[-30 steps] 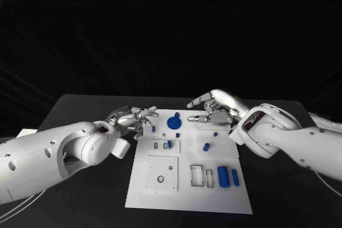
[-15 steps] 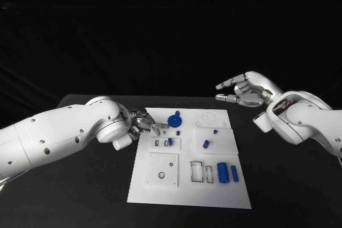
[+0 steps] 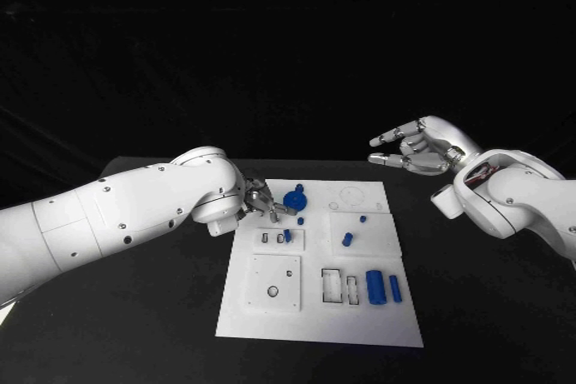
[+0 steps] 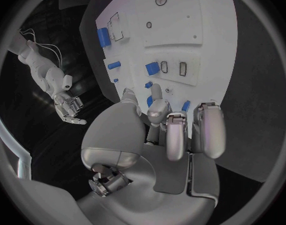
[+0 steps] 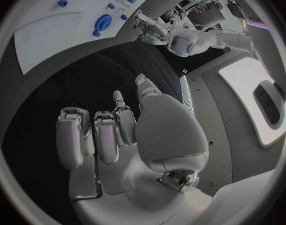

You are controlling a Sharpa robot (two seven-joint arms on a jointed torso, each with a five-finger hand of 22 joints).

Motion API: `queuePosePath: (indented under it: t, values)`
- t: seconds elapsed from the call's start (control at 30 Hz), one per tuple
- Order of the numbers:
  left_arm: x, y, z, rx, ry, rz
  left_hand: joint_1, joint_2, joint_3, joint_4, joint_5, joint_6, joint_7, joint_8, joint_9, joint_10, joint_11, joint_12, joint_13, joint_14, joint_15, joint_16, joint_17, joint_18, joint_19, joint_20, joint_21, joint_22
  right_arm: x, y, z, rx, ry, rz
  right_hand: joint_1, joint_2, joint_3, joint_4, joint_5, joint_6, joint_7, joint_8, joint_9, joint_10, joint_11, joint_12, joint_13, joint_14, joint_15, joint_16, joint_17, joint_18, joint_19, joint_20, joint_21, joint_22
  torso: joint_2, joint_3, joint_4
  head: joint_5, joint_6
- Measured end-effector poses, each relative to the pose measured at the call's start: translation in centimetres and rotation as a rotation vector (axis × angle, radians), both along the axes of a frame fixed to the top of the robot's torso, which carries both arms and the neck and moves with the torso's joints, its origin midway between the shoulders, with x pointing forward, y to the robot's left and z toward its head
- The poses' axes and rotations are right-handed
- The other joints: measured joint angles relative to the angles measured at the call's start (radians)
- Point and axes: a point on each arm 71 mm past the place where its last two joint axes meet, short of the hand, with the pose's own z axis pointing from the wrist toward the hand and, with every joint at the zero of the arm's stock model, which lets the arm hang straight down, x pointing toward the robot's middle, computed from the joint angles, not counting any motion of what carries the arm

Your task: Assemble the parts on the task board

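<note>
The white task board (image 3: pixel 274 317) lies in the middle of the black table. A blue gear (image 3: pixel 295 205) stands near its far edge, with small blue pegs (image 3: pixel 347 239) close by. Nearer me lie a thick blue cylinder (image 3: pixel 375 287) and a slim one (image 3: pixel 395 287). My left hand (image 3: pixel 264 202) is at the gear's left side, fingertips well above the board. In the left wrist view its thumb and one finger (image 4: pixel 157 92) flank a blue piece (image 4: pixel 149 103); whether they grip it is unclear. My right hand (image 3: pixel 414 149) hovers beyond the board's far right corner, fingers loosely apart, holding nothing.
The board (image 4: pixel 180 15) carries several empty rectangular slots (image 3: pixel 330 291) and a raised white plate (image 3: pixel 274 286) with holes. My bulky left forearm (image 3: pixel 132 213) crosses the table left of the board. Bare black table (image 3: pixel 480 317) surrounds the board.
My left hand has moved right, up to the blue gear. My right hand rose off the board's far part and drew back to the right, then stayed nearly still.
</note>
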Motion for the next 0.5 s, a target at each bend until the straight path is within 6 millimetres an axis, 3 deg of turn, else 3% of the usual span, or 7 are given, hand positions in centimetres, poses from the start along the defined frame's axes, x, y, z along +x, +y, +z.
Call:
queuePosePath:
  t: [0.5]
  values:
    - [0.7,-1.8,-1.0,0.079,0.038,-0.056,0.002,0.002,0.000,0.000,0.000,-0.007,0.000,0.013,0.014,0.004,0.003,0.007,0.009,0.000,0.000,0.000,0.000,0.000,0.000,0.000,0.010,0.006,0.4,-0.1,-0.2,-0.003,0.013,-0.010,0.000,0.000,0.000,0.000,0.006,0.000,0.000,0.000,0.001,0.000,0.000,-0.004,0.001,0.000,0.000,-0.004,0.000,0.000,0.000,0.000,-0.004,0.000,0.001,-0.0026,0.0005,0.001,-0.011]
